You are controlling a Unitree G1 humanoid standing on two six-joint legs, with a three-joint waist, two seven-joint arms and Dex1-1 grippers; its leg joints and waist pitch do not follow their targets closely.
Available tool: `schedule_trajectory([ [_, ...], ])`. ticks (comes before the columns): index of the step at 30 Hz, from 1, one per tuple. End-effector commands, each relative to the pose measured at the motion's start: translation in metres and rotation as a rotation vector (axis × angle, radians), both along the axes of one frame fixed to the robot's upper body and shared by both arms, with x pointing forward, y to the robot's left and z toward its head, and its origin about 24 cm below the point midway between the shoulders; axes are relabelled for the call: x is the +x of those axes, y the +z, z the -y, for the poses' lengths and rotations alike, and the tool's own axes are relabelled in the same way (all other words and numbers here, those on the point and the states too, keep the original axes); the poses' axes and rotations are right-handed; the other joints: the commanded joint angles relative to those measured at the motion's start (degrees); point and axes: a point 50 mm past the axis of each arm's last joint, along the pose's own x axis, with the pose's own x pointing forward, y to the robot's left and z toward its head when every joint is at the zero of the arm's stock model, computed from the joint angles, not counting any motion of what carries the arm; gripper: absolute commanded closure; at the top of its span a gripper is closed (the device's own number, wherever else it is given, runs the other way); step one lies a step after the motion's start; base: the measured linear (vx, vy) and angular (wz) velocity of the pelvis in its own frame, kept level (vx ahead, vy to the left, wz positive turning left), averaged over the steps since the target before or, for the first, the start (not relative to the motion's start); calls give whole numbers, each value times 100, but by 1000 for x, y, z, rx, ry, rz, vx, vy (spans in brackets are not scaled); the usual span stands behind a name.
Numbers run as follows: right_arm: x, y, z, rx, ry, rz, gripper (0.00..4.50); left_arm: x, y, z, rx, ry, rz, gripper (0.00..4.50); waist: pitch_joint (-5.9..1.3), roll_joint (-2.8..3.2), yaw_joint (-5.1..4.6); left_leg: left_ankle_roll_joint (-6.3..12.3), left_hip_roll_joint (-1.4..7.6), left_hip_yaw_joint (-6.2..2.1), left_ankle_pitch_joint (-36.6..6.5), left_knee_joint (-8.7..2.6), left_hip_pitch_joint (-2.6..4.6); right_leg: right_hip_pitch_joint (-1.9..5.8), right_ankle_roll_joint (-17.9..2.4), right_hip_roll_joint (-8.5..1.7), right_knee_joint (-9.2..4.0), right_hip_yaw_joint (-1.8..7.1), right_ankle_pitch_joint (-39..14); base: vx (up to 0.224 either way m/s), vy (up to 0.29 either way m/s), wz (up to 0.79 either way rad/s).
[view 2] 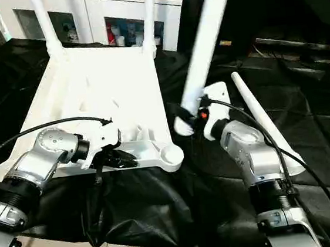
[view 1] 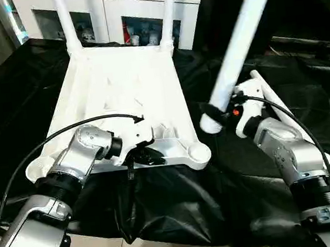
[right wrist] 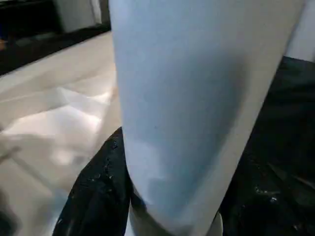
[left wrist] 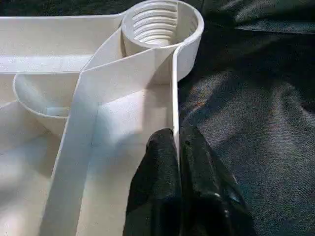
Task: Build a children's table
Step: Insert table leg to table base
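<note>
Table top (view 1: 123,86) lies upside down on the black tabletop (view 1: 25,85); left hand (left wrist: 177,147) pinched shut on its near rim beside the empty corner socket (left wrist: 160,22). Right hand (view 1: 226,112) clamps a leg (view 1: 236,45) just beside that socket; a crooked entry could cross the threads or shove the top.

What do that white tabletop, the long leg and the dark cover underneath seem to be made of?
Tabletop: probably moulded plastic, smooth and slightly glossy; thin ribs and a threaded corner socket suggest it. Leg in the right pincer: likely the same white plastic, smooth tube. Cover: looks like black cloth, wrinkled and draping.
</note>
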Motion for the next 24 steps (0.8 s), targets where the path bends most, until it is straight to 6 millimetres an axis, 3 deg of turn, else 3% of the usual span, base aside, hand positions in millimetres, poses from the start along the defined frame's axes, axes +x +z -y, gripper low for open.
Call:
schedule_trajectory([
  [1, -5, 9, -4, 45, 83, -5, 259, 2, -2, -3, 49, 10, 13, 448, -428, 97, -3, -190, 235, -70, -1397, -426, 111, 287, -971, -524, -466, 312, -1369, 0, 0, 0],
  [12, -19, -7, -12, -41, 233, -119, 259, -2, -4, -6, 124, -17, 27, 450, -423, 100, 18, -237, 243, -85, -1419, -435, 102, 267, -885, -549, -490, 308, -1617, 0, 0, 0],
  [19, -21, -11, -13, -56, 252, -161, 259, -3, -6, -5, 166, 1, 36, 450, -411, 65, 16, -250, 244, -87, -1511, -435, 115, 245, -822, -552, -517, 308, -1882, 0, 0, 0],
  [21, -21, -13, -13, -54, 250, -167, 259, -3, -6, -3, 156, 8, 40, 450, -408, 16, 6, -260, 255, -89, -1545, -442, 116, 237, -817, -548, -516, 303, -1907, 0, 0, 0],
  [24, -23, -13, -16, -53, 274, -177, 259, -5, -7, -1, 160, 4, 23, 450, -396, 30, 11, -247, 251, -94, -1584, -448, 120, 225, -780, -551, -536, 299, -2055, 0, 0, 0],
])
